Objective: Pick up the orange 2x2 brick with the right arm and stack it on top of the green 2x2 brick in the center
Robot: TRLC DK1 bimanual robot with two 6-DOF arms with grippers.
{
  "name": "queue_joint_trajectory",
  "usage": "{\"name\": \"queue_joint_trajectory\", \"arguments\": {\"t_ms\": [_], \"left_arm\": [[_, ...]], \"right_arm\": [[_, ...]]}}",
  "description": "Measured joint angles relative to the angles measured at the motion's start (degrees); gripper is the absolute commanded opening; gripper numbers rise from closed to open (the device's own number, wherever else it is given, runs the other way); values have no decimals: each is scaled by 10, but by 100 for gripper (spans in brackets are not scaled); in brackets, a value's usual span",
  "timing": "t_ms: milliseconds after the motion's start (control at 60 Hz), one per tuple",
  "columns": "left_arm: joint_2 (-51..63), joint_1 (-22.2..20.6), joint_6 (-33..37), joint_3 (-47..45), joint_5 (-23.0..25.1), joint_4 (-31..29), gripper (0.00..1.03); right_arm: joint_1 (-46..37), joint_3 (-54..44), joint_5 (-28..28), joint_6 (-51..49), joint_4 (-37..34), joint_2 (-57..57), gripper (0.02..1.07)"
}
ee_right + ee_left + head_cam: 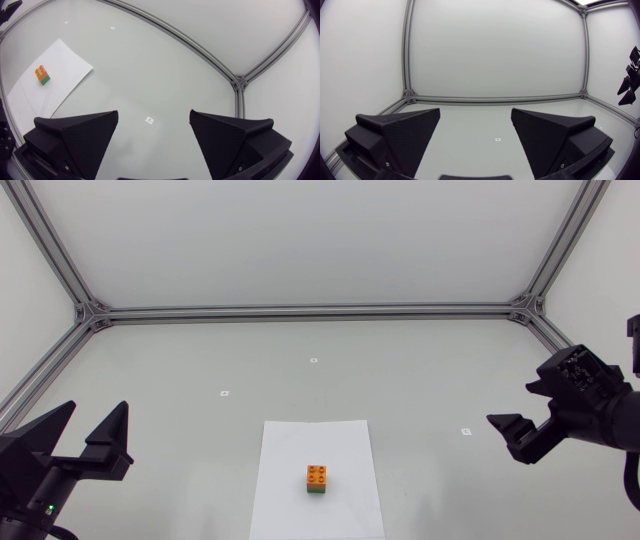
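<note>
orange 2x2 brick (316,474) sat squarely on green 2x2 brick (316,490); our right gripper (510,404), at their 2 o'clock, was released and empty. we judged any withdrawal best routed wide of them.

no readable txt, nos. or signs anywhere in view, save a letter C on a small white marker on the table.

My left gripper (97,410) is matte black: two broad wedge shapes on a blocky black base, where a small green light (47,507) glows. My right gripper (510,404) has the same black wedges, with a knobbly black housing behind them. Up close, the fingers (405,135) carry a fine dimpled texture on their inner faces, and a small pale screw (387,164) sits low on each finger block.
</note>
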Motion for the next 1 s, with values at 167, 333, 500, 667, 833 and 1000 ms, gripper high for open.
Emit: {"name": "queue_joint_trajectory", "arguments": {"t_ms": [167,333,500,667,833,1000], "left_arm": [[0,0,0,0,0,0,99],[0,0,0,0,0,0,99],[0,0,0,0,0,0,99],[0,0,0,0,0,0,99],[0,0,0,0,0,0,99],[0,0,0,0,0,0,99]], "right_arm": [[0,-62,25,17,31,-70,103],[0,-112,52,36,67,-138,103],[0,-156,41,63,107,-199,103],[1,-187,42,108,143,-241,103],[4,-215,46,155,181,-282,103],[10,-247,50,204,216,-324,103]]}}
